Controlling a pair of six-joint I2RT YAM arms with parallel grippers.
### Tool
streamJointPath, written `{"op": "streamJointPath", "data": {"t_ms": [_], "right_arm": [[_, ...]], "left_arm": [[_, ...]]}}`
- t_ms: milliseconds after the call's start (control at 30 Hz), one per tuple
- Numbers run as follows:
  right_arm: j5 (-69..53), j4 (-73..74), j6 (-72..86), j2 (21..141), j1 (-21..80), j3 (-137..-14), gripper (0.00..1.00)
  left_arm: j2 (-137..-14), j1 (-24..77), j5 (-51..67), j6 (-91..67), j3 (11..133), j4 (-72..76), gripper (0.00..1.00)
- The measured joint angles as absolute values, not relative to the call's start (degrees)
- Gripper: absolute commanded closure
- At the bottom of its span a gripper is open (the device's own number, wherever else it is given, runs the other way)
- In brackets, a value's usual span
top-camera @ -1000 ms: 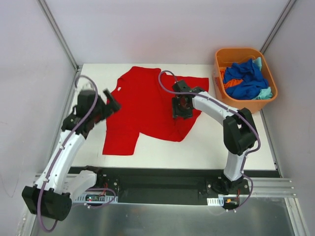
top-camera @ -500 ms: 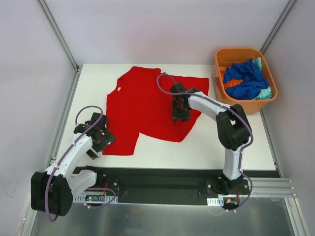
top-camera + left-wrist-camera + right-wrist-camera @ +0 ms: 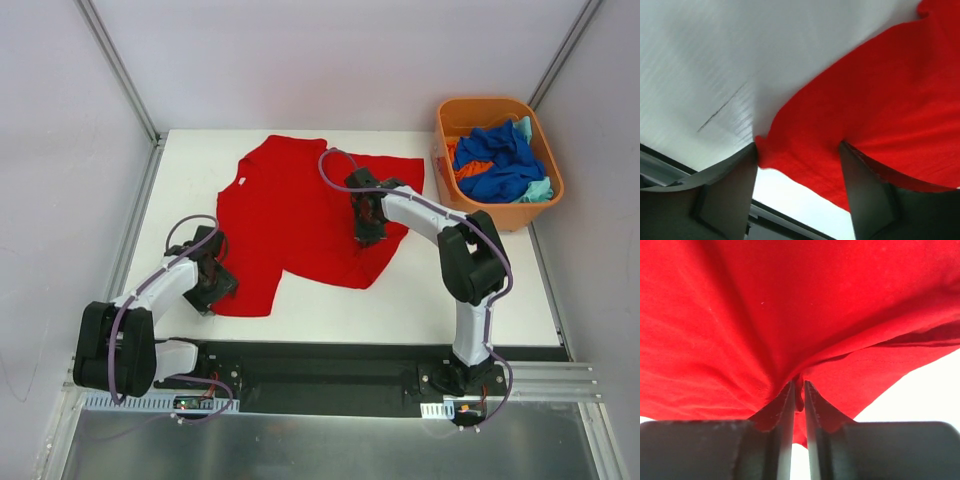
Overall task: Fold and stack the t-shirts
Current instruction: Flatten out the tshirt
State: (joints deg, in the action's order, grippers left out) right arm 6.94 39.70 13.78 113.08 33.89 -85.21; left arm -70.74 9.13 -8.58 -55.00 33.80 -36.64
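Note:
A bright red t-shirt (image 3: 290,215) lies spread on the white table, partly rumpled on its right side. My right gripper (image 3: 367,232) is shut on a pinch of the red shirt's cloth (image 3: 799,399) near its lower right part. My left gripper (image 3: 222,290) is open at the shirt's lower left corner; in the left wrist view the red hem (image 3: 810,160) lies between its two fingers. Royal blue, orange and pale teal shirts (image 3: 500,165) lie heaped in the tub.
A rigid orange plastic tub (image 3: 535,205) stands at the back right corner of the table. The white table (image 3: 440,290) ends at a black rail along its near edge. Pale walls stand on the left, the right and behind.
My left arm swung down from the shirt's left side to its lower left corner. My right gripper closed on the red cloth and shifted very slightly.

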Motion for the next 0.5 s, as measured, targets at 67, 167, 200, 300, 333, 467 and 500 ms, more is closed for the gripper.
{"op": "streamJointPath", "data": {"t_ms": [67,167,200,300,333,467,500], "right_arm": [[7.2,39.5,13.9,112.7,33.9,-84.5,0.9],[7.7,39.7,13.9,110.9,33.8,-82.4,0.93],[8.0,39.6,13.9,109.7,33.8,-81.5,0.94],[9.2,39.7,13.9,105.0,33.8,-78.7,0.99],[9.9,39.7,14.0,102.9,33.8,-77.6,0.99],[12.3,39.5,14.1,93.6,33.8,-72.6,0.99],[12.9,39.7,14.1,91.2,33.7,-71.4,0.99]], "left_arm": [[-72.2,8.8,-7.6,-54.6,34.5,-36.5,0.6],[-74.5,8.6,-6.5,-54.0,35.9,-36.2,0.76],[-75.1,8.6,-6.2,-53.8,36.2,-35.9,0.79],[-75.6,8.6,-5.4,-53.4,36.6,-35.4,1.0],[-75.6,8.5,-5.1,-53.2,36.6,-35.0,1.0],[-73.5,8.6,-4.1,-52.1,35.9,-34.2,1.0],[-72.2,8.6,-3.4,-51.7,35.5,-33.9,1.0]]}}
